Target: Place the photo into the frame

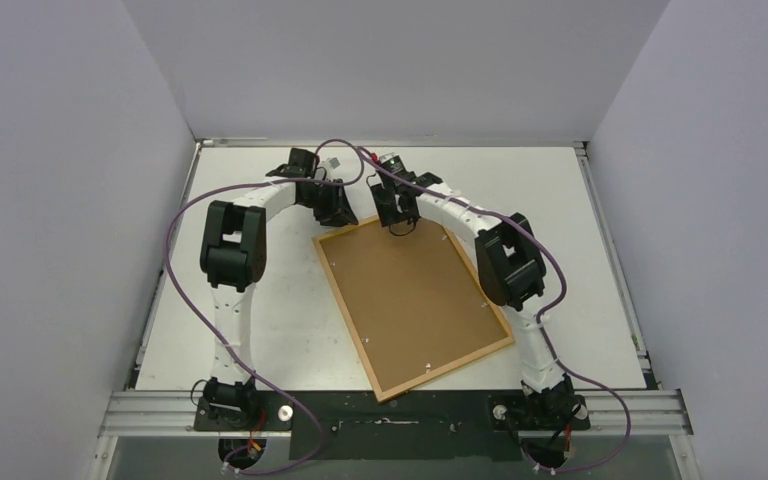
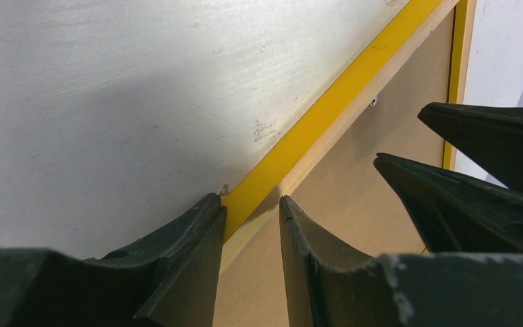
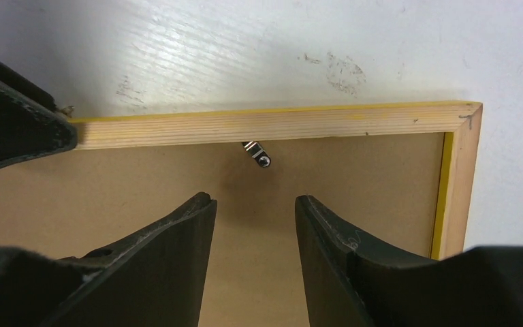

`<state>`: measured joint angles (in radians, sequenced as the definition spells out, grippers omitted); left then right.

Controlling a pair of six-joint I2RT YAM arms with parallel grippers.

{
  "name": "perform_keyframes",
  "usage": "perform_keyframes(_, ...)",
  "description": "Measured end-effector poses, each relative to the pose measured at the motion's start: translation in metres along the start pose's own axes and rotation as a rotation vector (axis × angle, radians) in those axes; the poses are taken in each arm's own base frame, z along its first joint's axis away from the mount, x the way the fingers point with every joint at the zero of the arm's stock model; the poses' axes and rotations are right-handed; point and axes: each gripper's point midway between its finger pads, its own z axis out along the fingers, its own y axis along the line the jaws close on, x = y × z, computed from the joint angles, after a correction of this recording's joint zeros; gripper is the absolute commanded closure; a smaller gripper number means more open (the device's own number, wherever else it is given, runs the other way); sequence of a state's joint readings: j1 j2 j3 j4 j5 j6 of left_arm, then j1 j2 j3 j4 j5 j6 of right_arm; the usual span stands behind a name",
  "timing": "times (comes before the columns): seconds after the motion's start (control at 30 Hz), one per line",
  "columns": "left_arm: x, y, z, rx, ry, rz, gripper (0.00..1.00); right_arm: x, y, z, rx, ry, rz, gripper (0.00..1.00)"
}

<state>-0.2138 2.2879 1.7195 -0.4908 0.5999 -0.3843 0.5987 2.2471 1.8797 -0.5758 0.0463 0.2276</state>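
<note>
The frame (image 1: 445,370) lies face down on the table, its light wood back up, with the brown backing board (image 1: 410,300) inside it. The photo is hidden. My left gripper (image 1: 338,215) is at the frame's far left corner. In the left wrist view it (image 2: 252,204) has the yellow-sided rail (image 2: 313,116) running between its fingers; I cannot tell whether they touch it. My right gripper (image 1: 397,228) is open and empty over the board (image 3: 143,184), just short of the far rail (image 3: 279,124) and a small metal clip (image 3: 257,154).
The white table (image 1: 260,330) has walls on three sides. The two grippers are close together: the right one's fingers (image 2: 477,191) show in the left wrist view. Another clip (image 2: 374,101) sits on the left rail. An aluminium rail (image 1: 390,410) runs along the near edge.
</note>
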Motion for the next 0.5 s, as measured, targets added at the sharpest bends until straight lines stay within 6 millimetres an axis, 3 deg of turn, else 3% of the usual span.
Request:
perform_keyframes(0.23, -0.001, 0.001, 0.000, 0.000, -0.001, -0.004, 0.67, 0.013, -0.008, 0.010, 0.094, 0.026, -0.022, 0.53)
perform_keyframes(0.5, -0.002, 0.003, -0.002, 0.003, -0.004, -0.025, 0.67, 0.001, -0.012, 0.015, 0.126, -0.027, -0.013, 0.56)
